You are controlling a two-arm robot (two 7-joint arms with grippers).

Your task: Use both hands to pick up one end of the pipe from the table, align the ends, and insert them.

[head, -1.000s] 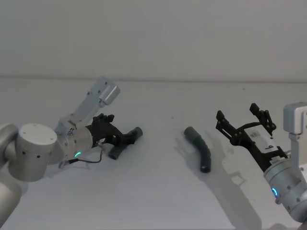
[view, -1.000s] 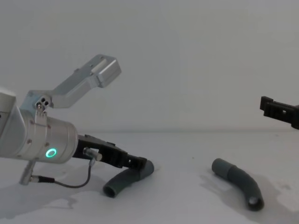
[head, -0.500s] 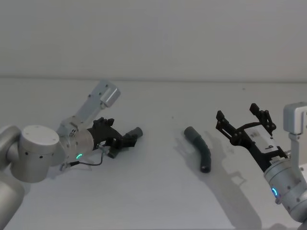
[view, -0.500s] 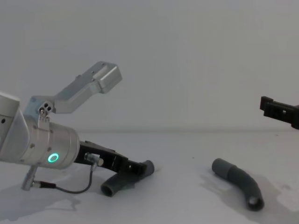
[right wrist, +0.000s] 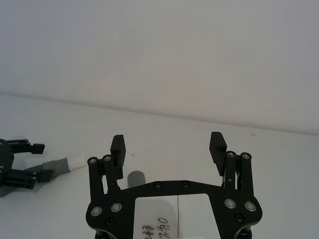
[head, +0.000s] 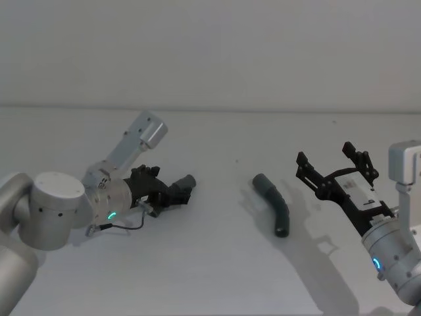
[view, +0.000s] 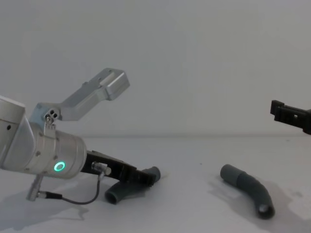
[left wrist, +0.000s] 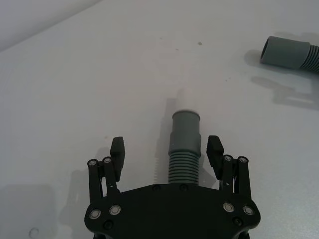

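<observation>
Two dark grey pipe pieces lie on the white table (head: 210, 263). My left gripper (head: 172, 193) is low over the left pipe piece (head: 186, 182). In the left wrist view the gripper (left wrist: 166, 149) is open. Its fingers (left wrist: 117, 150) straddle the ribbed pipe (left wrist: 185, 144), and the pipe's collar end points away past the fingertips. From the chest the same piece (view: 127, 188) rests on the table under the gripper. The right pipe piece (head: 276, 205) lies free, an elbow curve (view: 248, 188). My right gripper (head: 323, 153) hovers open to its right, above the table (right wrist: 167, 144).
A plain pale wall rises behind the table's back edge. A thin black cable (view: 73, 198) hangs from my left wrist close to the surface. Bare table lies between the two pipe pieces and in front of them.
My left gripper has turned and edged further over the left pipe piece, hiding more of it. The right arm and the right piece have not moved.
</observation>
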